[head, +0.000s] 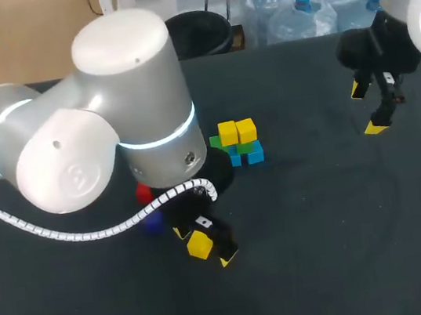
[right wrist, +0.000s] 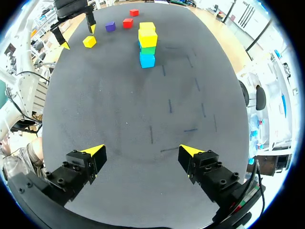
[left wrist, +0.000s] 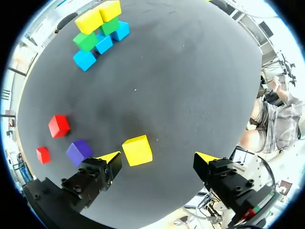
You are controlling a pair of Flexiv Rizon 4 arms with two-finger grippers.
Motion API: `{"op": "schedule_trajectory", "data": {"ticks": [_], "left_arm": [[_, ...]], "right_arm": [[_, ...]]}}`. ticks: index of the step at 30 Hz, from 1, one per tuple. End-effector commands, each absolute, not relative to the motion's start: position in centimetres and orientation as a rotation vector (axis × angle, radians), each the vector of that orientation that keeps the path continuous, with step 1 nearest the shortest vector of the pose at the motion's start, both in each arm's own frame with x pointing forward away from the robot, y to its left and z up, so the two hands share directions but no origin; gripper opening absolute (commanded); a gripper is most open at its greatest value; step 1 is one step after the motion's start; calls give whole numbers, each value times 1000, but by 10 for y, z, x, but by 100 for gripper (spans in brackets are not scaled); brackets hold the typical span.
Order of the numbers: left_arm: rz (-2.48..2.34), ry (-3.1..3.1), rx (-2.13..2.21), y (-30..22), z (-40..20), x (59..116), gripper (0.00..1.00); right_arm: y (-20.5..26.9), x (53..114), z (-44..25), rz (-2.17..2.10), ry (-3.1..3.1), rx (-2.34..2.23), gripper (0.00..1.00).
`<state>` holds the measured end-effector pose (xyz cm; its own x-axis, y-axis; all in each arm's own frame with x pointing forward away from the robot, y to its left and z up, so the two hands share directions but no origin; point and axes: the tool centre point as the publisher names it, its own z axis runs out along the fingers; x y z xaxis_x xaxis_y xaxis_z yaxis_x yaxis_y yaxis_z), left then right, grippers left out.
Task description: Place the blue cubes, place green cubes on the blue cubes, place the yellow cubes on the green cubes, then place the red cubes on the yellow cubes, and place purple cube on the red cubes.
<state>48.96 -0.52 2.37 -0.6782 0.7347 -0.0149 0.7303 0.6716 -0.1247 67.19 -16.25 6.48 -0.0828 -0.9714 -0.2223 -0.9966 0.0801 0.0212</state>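
Note:
The stack stands mid-table: blue cubes (head: pixel 255 155) at the base, green cubes (head: pixel 248 148) on them, two yellow cubes (head: pixel 237 131) on top. In the left wrist view the same blue (left wrist: pixel 84 59), green (left wrist: pixel 86 41) and yellow cubes (left wrist: pixel 88 20) lie far ahead. A loose yellow cube (left wrist: pixel 137 150) rests on the table between the open fingers of my left gripper (left wrist: pixel 157 160), close to one fingertip, untouched. Beside that gripper lie two red cubes (left wrist: pixel 59 126) and a purple cube (left wrist: pixel 79 151). My right gripper (head: pixel 367 109) hangs open and empty at the far right, well away from the stack (right wrist: pixel 147 40).
The dark table top (head: pixel 351 247) is bare at the front and right. My left arm's large joint (head: pixel 134 97) hides part of the table left of the stack.

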Motion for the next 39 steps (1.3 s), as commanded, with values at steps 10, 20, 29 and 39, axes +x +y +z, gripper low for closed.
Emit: {"op": "schedule_trajectory", "data": {"ticks": [10, 20, 29, 39], "left_arm": [[173, -2863, -1111, -10, 9, 497, 100], [169, -2875, -1070, -9, 5, 500, 100], [184, -2868, -1063, -7, 0, 499, 100], [178, -2868, -1057, -5, 0, 499, 100]], "right_arm": [[-163, 673, 64, 254, 2191, -2020, 100], [-163, 673, 64, 254, 2191, -2020, 100], [-163, 673, 64, 254, 2191, -2020, 100], [-163, 673, 64, 254, 2191, -2020, 100]]}}
